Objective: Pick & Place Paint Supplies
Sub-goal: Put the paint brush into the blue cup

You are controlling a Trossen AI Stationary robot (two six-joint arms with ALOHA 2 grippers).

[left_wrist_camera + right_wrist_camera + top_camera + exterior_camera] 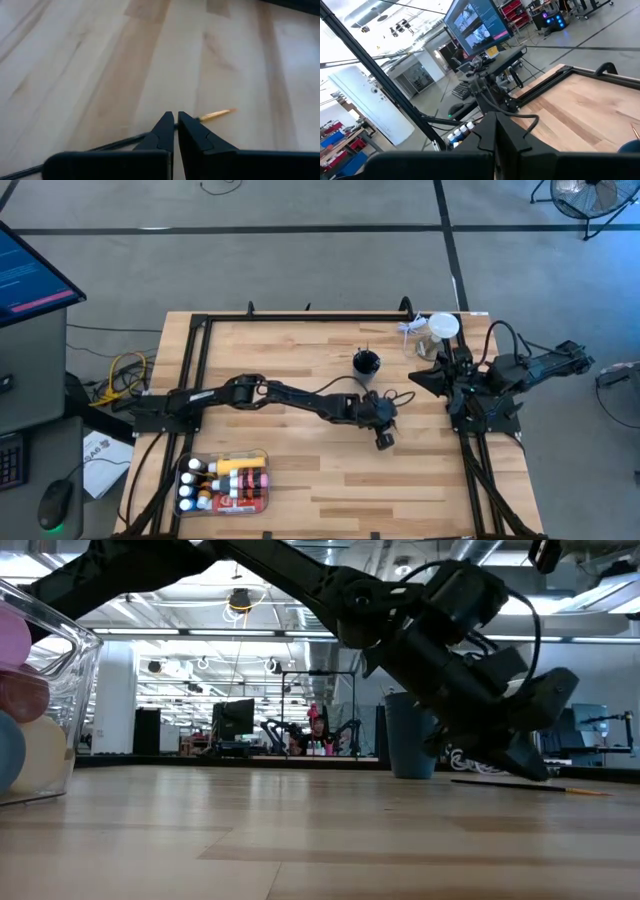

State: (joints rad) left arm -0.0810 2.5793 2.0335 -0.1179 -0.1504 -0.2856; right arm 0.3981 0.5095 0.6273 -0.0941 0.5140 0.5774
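Even, bright overhead light; ceiling strips glare in your low view. Soft shadows under the left gripper (175, 125), where the brush (216, 115) just beyond its tips blurs. Bin (60, 670) is out of focus.

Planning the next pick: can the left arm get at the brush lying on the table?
Probably yes: the left gripper sits right over the brush, with bare table around it, but its fingers are shut.

The thin dark-handled brush (150, 137) is partly hidden behind the left gripper's (175, 120) closed black fingers.
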